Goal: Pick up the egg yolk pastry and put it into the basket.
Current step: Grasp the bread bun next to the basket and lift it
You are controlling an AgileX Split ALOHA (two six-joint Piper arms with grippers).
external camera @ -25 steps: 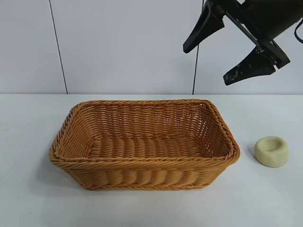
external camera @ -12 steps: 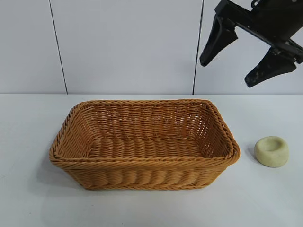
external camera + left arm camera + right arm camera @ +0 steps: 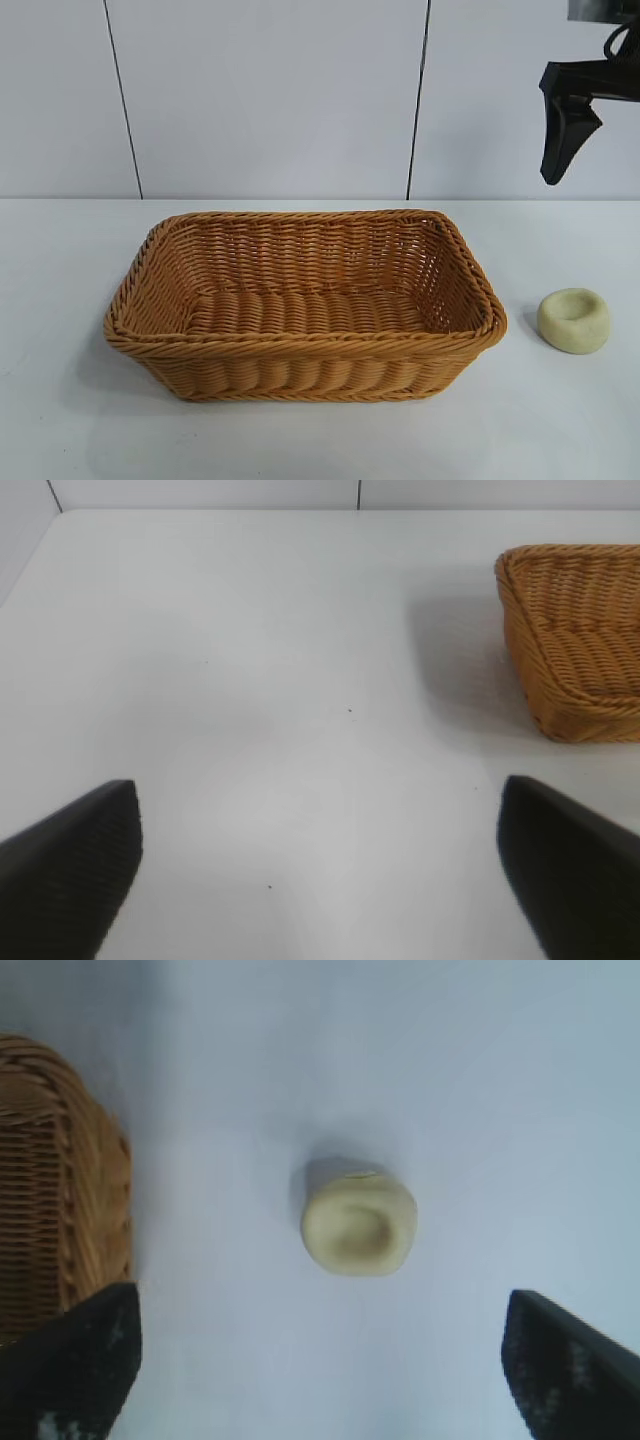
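The egg yolk pastry [image 3: 574, 320], a pale cream puck with a dented top, lies on the white table to the right of the basket [image 3: 300, 345]. It also shows in the right wrist view [image 3: 359, 1222], beside the basket's end [image 3: 60, 1190]. My right gripper [image 3: 320, 1360] is open and empty, high above the pastry; one of its fingers [image 3: 566, 135] shows at the exterior view's upper right edge. My left gripper [image 3: 320, 870] is open and empty over bare table, with the basket's corner [image 3: 580, 640] off to one side.
The white table [image 3: 60, 270] runs to a pale panelled wall behind. The basket holds nothing.
My right gripper has swung to the right, from above the basket's right end to above the pastry, and now points down. The pastry and basket have not moved.
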